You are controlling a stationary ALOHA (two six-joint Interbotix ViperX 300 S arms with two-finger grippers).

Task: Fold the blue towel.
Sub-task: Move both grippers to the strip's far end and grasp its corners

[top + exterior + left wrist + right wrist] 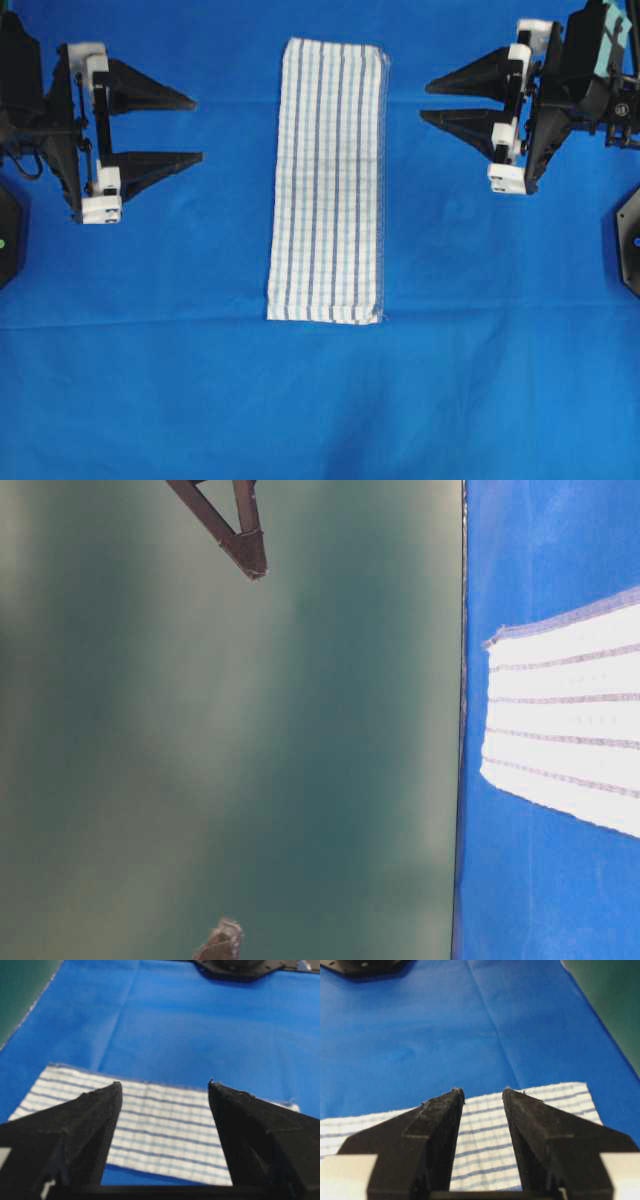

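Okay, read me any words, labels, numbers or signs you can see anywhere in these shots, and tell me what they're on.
None can be read.
The blue towel shows only stripes.
The blue table covering is plain.
The right arm carries small marks, too blurred to read.

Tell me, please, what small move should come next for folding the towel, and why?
Probably bring both pincers inward and down to one short end of the blue towel. It lies as a long strip, and the left pincer and right pincer stand open, apart from it.
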